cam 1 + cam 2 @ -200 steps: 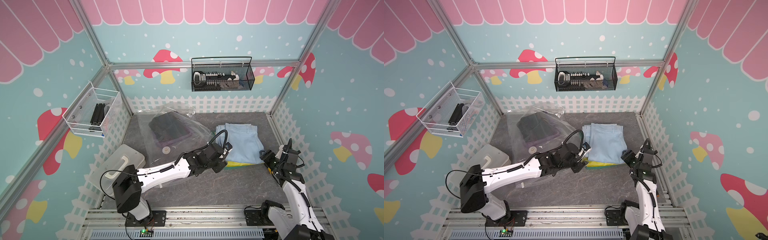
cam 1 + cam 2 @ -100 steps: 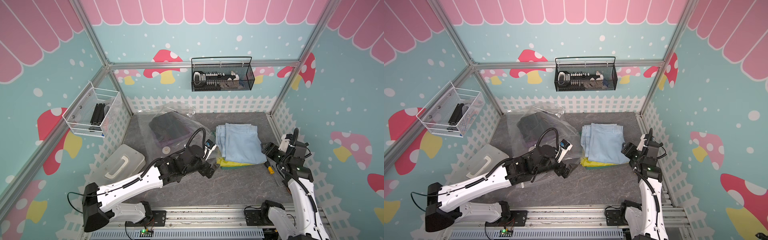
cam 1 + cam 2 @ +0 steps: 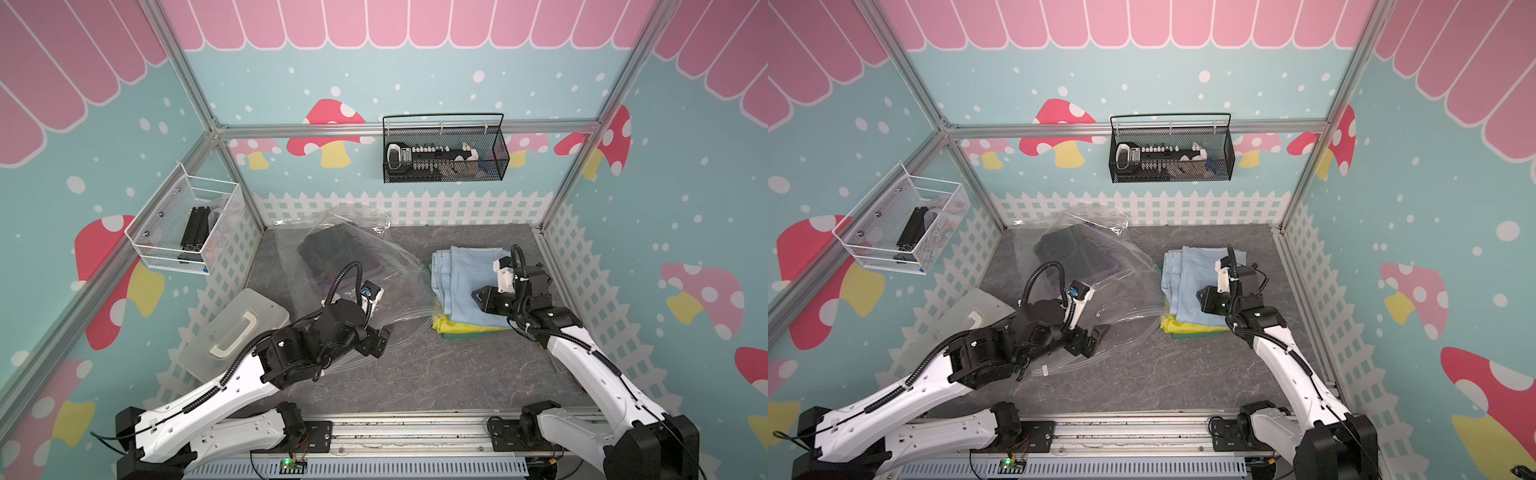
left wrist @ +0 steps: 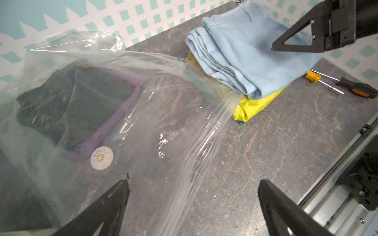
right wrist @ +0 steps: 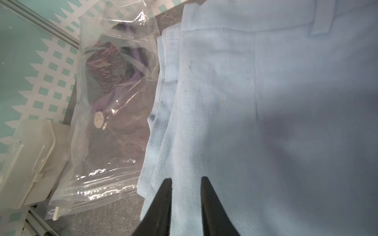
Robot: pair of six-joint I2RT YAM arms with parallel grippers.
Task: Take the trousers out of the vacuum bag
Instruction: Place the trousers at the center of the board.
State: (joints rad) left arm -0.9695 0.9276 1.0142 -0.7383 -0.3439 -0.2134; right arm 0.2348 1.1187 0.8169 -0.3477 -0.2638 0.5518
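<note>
The vacuum bag [image 3: 374, 266] lies crumpled at the back left, and inside it are dark trousers [image 4: 81, 98] over a purple pair [image 4: 126, 106]. Its ridged zip edge [image 4: 196, 163] reaches toward the stack on the right. There, light blue trousers [image 3: 469, 282] lie on top of a yellow pair [image 3: 457, 328], with a green edge beneath. My left gripper [image 3: 378, 336] hovers open over the bag's mouth and holds nothing. My right gripper [image 5: 186, 178] sits just above the light blue trousers, its jaws a narrow gap apart with no cloth between them.
A translucent box with a white handle [image 3: 232, 332] stands at the front left beside the bag. Two screwdrivers [image 4: 347, 87] lie by the right fence. A black wire basket [image 3: 444, 153] hangs on the back wall and a white one [image 3: 187, 232] on the left wall.
My left arm drew back from the stack toward the front left and its jaws opened wide. My right gripper swung in from the right fence over the light blue trousers and its jaws narrowed.
</note>
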